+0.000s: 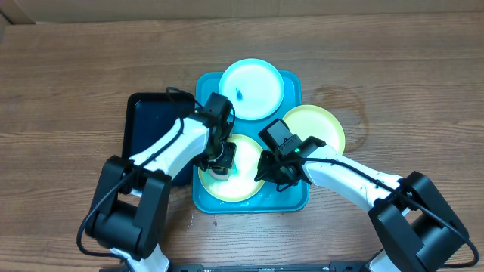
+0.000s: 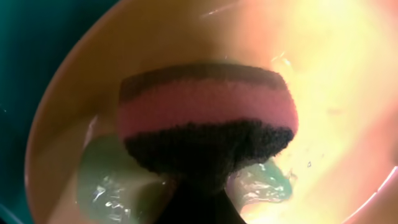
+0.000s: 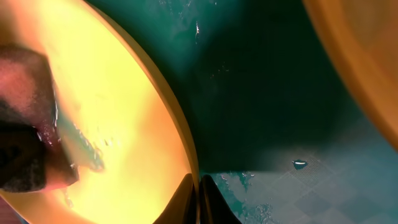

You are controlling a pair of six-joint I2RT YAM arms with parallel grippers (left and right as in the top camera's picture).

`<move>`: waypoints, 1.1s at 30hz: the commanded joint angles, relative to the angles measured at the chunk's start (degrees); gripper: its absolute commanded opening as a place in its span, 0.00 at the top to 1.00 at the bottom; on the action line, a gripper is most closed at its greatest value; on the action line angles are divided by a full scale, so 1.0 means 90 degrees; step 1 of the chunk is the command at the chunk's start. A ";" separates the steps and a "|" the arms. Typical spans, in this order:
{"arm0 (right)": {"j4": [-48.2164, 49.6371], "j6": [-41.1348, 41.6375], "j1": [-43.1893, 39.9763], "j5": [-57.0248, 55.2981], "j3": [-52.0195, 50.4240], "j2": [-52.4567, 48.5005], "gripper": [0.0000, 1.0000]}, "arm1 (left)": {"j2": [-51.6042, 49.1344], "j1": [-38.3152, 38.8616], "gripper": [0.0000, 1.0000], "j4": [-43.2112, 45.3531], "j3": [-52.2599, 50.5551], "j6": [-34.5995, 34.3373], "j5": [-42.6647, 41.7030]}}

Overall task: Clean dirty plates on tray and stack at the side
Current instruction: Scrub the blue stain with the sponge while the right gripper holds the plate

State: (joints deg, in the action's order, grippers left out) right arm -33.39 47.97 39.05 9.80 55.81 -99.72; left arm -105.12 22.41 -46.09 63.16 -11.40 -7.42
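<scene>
a brown wooden table (image 1: 76, 68) fills the overhead view. in the middle lies the turquoise tray (image 1: 295, 198), with a smaller black tray (image 1: 147, 125) touching its left side. three plates sit on the turquoise one: a blue-rimmed plate (image 1: 261, 83) at the far end with a small blue smear, a second yellow plate (image 1: 321, 125) overhanging the right rim, and the front yellow plate (image 1: 238, 189) at the near left. the left gripper (image 1: 221, 160) is down on the front yellow plate, and the right gripper (image 1: 268, 170) is at that plate's right edge.

in the left wrist view, the left gripper (image 2: 199, 199) is clamped on a sponge (image 2: 205, 118), pink between dark scouring layers and pinched narrow at the bottom. the sponge presses on the wet centre of the front yellow plate (image 2: 336, 74). a strip of the tray (image 2: 31, 56) shows at the left.

in the right wrist view, the right gripper (image 3: 199, 202) has its dark fingertips pinched together on the rim of the front yellow plate (image 3: 124, 106). the sponge (image 3: 25, 124) shows at the left edge. the wet tray floor (image 3: 267, 112) lies beyond, and the second yellow plate (image 3: 367, 74) crosses the upper right corner.
</scene>
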 commanded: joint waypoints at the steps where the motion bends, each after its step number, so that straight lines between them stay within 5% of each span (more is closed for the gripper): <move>1: 0.0041 -0.0022 0.0017 0.0015 -0.0012 -0.0019 0.96 | -0.0148 0.0015 0.96 0.0279 -0.0440 -0.0255 -0.0697; 7: 0.0041 -0.0022 0.0017 0.0015 -0.0012 -0.0019 0.96 | -0.0146 0.0012 0.96 0.0515 -0.0447 0.0153 -0.2579; 15: 0.0034 -0.0024 0.0017 0.0015 -0.0012 -0.0019 0.96 | -0.0138 -0.0109 0.96 0.0420 0.0153 0.0146 -0.3016; 23: 0.0017 -0.0022 0.0017 -0.0010 -0.0012 -0.0019 0.96 | 0.0214 -0.0248 0.96 -0.1032 0.1467 0.0119 -0.1858; 33: 0.0019 -0.0019 0.0017 -0.0010 -0.0012 -0.0019 0.96 | 0.0277 -0.0238 0.96 -0.1557 0.1013 -0.0170 0.0121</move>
State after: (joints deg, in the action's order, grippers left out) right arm -33.56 47.97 39.05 9.65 55.79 -99.81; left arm -103.72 20.47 -60.45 74.89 -11.90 -13.65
